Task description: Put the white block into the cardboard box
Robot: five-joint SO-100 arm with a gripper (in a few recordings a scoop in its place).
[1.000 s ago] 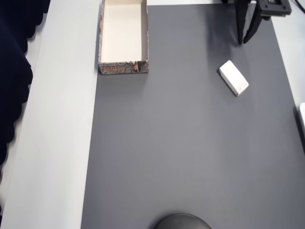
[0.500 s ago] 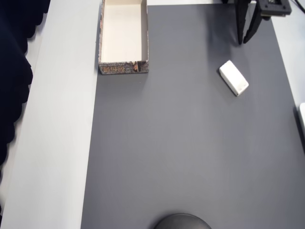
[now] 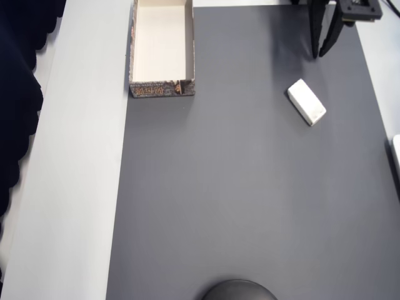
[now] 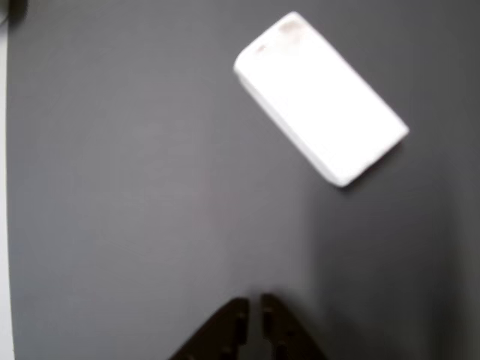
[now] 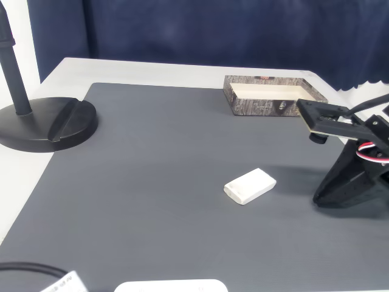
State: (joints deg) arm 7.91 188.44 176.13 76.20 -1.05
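Note:
The white block lies flat and askew on the grey mat, seen also in the fixed view and at the upper right of the wrist view. The cardboard box stands open-topped and empty at the mat's top left corner; in the fixed view it sits at the far side. My black gripper hangs at the top right, a short way above the block in the overhead view and apart from it. Its fingertips stand nearly together with nothing between them. In the fixed view the gripper rests low, right of the block.
A black stand with a round base sits at the mat's left in the fixed view, showing at the bottom edge overhead. A white object lies at the right edge. Dark blue curtain hangs behind the table.

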